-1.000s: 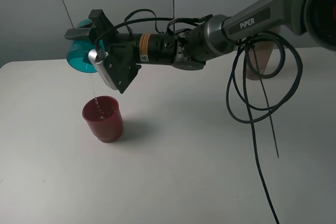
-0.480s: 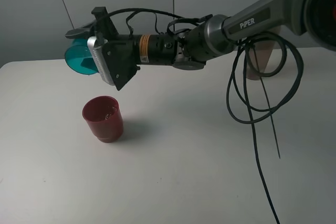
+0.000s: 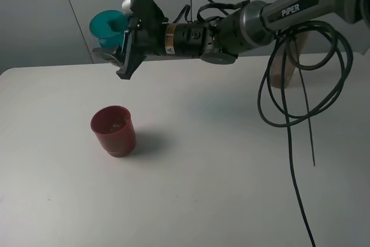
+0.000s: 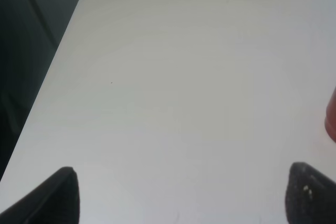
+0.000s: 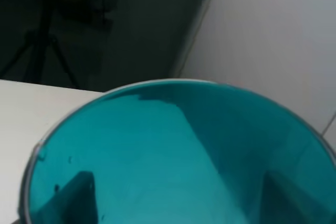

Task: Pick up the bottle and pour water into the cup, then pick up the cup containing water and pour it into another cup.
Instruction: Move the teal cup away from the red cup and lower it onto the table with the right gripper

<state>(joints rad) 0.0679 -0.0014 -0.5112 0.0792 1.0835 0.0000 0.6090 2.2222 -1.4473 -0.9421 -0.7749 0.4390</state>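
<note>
Small see-through teal-blue plastic cup (image 3: 107, 26) held up high in the air, squeezed tight in the right claw (image 3: 120, 37), above the white tabletop (image 3: 191, 189), not far from over the red cup. From the high camera, cup roughly upright. From the right wrist camera, teal cup (image 5: 178, 156) filling almost the whole picture, its round rim on show, two dark claw tips seen through its sides. Long grey and black right arm (image 3: 231, 24) reaching across from the right side, black cables (image 3: 295, 102) hanging down in loops. Dark red plastic cup (image 3: 113, 131) standing upright on the tabletop, lower down than the teal cup, apart from it, with something wet at the bottom. Tall smoky bottle partly seen behind the arm and cables at the far right, too hidden to say more. Left claw (image 4: 178, 198) low over the bare white tabletop (image 4: 173, 87), its two dark tips spread wide, gripping nothing, a sliver of the red cup (image 4: 331, 119) at the picture's edge.
</note>
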